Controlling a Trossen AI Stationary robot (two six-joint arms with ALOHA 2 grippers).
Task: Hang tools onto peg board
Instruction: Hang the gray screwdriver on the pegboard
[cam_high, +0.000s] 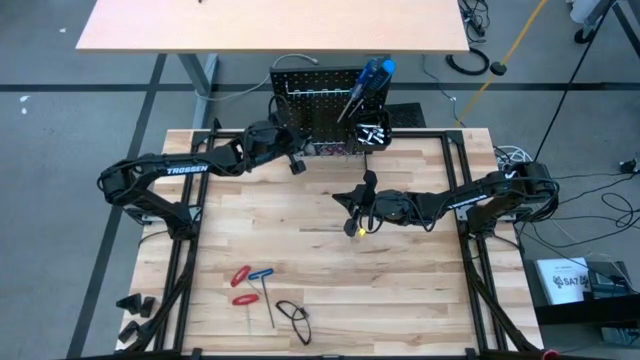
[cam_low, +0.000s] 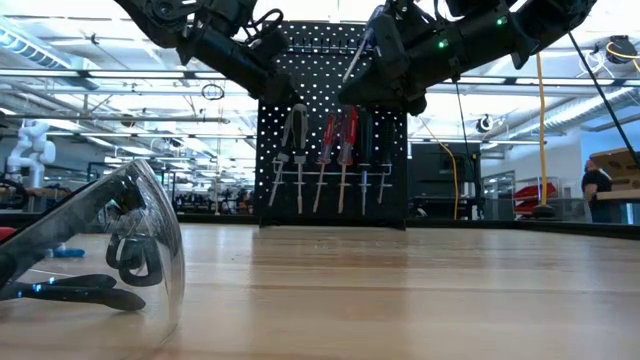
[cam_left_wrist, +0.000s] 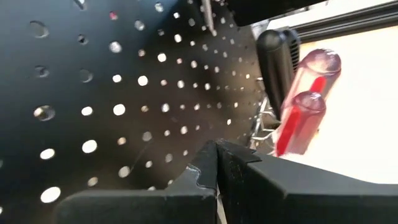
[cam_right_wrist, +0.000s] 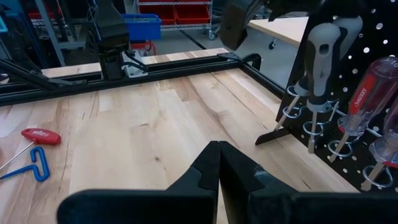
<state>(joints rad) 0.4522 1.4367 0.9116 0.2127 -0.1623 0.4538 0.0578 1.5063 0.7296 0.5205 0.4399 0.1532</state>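
Observation:
The black peg board (cam_high: 318, 108) stands at the table's far edge. On it hang grey-handled screwdrivers (cam_low: 291, 150), red-handled screwdrivers (cam_low: 338, 145) and smaller drivers. Its bin (cam_high: 370, 128) holds small silver metal pieces (cam_high: 372, 78). My left gripper (cam_high: 297, 163) is shut right in front of the board's face (cam_left_wrist: 112, 93), beside clear red handles (cam_left_wrist: 308, 99) and a black handle (cam_left_wrist: 278, 59). My right gripper (cam_high: 345, 198) is shut above the table's middle, pointing toward the table's left, with the board (cam_right_wrist: 373, 74) at its side. Two red T-handle keys (cam_high: 241, 285) and a blue one (cam_high: 262, 273) lie near the near edge.
Clear safety glasses (cam_high: 293, 315) lie near the near edge and fill the low view's foreground (cam_low: 110, 240). A black frame rail (cam_high: 185, 250) runs along the table's sides. Bare wood (cam_right_wrist: 143, 130) lies between the right gripper and the T-handle keys (cam_right_wrist: 37, 135).

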